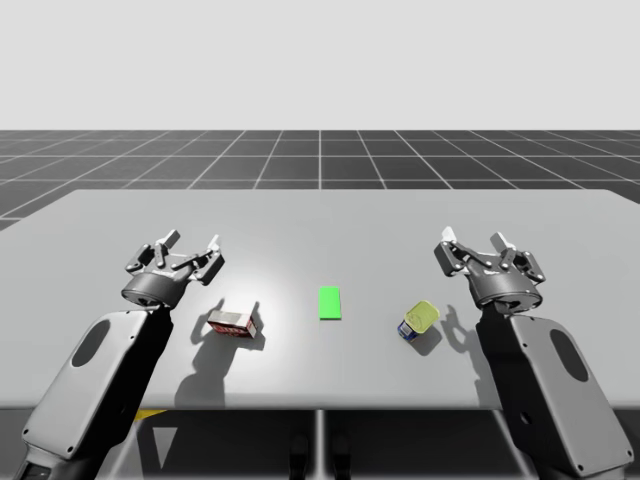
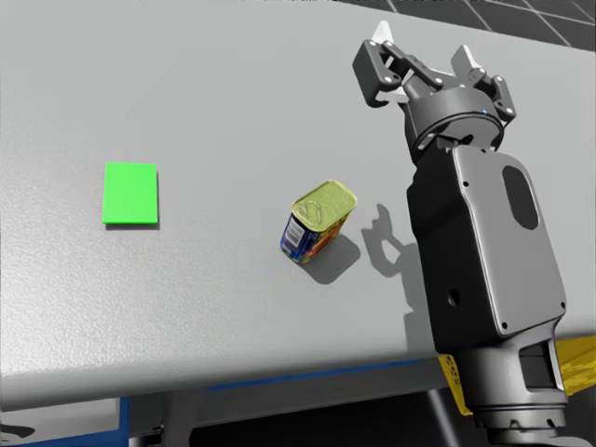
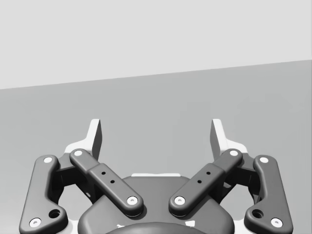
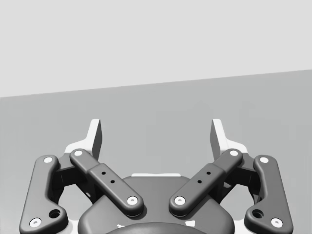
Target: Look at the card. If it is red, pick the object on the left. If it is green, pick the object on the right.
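High view: the card (image 1: 329, 302) is green and lies flat mid-table (image 1: 320, 215), so the pick should be the object on the right, which is the yellow-lidded can (image 1: 419, 320). The red box (image 1: 232, 323) on the other side of the card isn't the one I want. My left gripper (image 1: 192, 242) hovers just behind the box and my right gripper (image 1: 473, 240) just behind the can. Both have their fingers spread and neither is touching anything.

Head view: the card (image 2: 130, 193) and the can (image 2: 318, 222) sit well apart. An arm comes in beside the can, and that arm's gripper (image 2: 424, 45) is past it, fingers apart.

Left wrist view: left gripper (image 3: 156, 131) wide apart, bare table ahead.

Right wrist view: same deal, right gripper (image 4: 156, 131) spread with nothing between the fingers.

So I'd say the card is read and that's about it. Reaching, closing on the can and lifting it are all left to do.
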Available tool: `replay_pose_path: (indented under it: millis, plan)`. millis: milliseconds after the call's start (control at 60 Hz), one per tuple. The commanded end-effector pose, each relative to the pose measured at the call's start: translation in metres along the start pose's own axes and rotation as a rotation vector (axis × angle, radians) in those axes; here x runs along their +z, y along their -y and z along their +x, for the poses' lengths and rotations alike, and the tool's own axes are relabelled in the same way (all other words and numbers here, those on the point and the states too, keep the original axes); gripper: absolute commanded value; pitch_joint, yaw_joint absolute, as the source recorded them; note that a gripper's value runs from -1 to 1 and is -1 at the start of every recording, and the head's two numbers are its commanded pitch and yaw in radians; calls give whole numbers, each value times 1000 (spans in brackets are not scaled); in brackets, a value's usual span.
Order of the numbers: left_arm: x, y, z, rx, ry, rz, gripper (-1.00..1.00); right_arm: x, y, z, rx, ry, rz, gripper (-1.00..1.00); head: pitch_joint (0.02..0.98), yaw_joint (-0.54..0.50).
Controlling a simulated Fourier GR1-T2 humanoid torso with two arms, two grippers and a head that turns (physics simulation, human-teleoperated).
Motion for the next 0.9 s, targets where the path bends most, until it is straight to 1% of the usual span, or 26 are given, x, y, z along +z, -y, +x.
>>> replay_pose_path:
  millis: [17,67,117,150,167,183,267,283,333,433,450,517,533,550,583,600,650,667,683,800,900]
  plan:
    - [0,0,0,0,0,0,-1000,1,0,1,0,-7,20,-1000,917,-347]
    - [0,0,0,0,0,0,-1000,6,0,1,-18,-41,61,-1000,915,-344]
    - [0,0,0,0,0,0,-1000,10,0,0,-15,-50,72,-1000,911,-343]
    - [0,1,-2,3,-7,0,-1000,13,1,1,-23,-59,82,-1000,908,-343]
    - [-1,1,-2,2,-8,-1,-1000,17,1,2,-38,-70,101,-1000,907,-344]
    - [-1,2,-3,1,-10,-1,-1000,22,2,4,-62,-96,144,-1000,907,-344]
    - [-1,2,-4,1,-14,-2,-1000,36,5,8,-50,-86,177,-1000,906,-347]
    - [-1,2,-4,1,-14,-2,-1000,36,5,8,-50,-86,177,-1000,906,-347]
    - [-1,2,-4,1,-16,-2,-1000,49,10,12,-50,-85,204,-1000,904,-349]
    - [-2,4,-6,-1,-23,-3,-1000,67,17,13,-49,-99,256,-1000,902,-354]
    - [-2,4,-6,-2,-24,-3,-1000,69,17,13,-56,-102,263,-1000,902,-354]
    - [-2,5,-7,-3,-26,-3,-1000,80,19,12,-49,-106,303,-1000,902,-356]
    - [-2,5,-7,-3,-27,-4,-1000,84,19,11,-42,-105,322,-1000,903,-357]
    - [-3,5,-8,-3,-28,-4,-1000,88,19,10,-26,-103,338,-1000,903,-358]
    - [-3,6,-8,-4,-29,-4,-1000,92,19,8,-13,-100,356,-1000,903,-359]
    - [-3,6,-8,-4,-29,-5,-1000,95,19,7,-1,-98,373,-1000,904,-360]
    - [-3,6,-8,-5,-29,-5,-1000,100,18,4,16,-99,399,-1000,904,-361]
    - [-3,6,-8,-5,-30,-5,-1000,106,17,0,36,-101,420,-1000,904,-363]
    - [-3,6,-8,-5,-30,-5,-1000,107,17,-1,43,-100,427,-1000,904,-363]
    - [-3,6,-9,-8,-33,-6,-1000,121,16,-13,76,-104,469,-1000,902,-365]
    - [-3,7,-10,-11,-34,-7,-1000,131,18,-21,95,-114,508,-1000,901,-365]
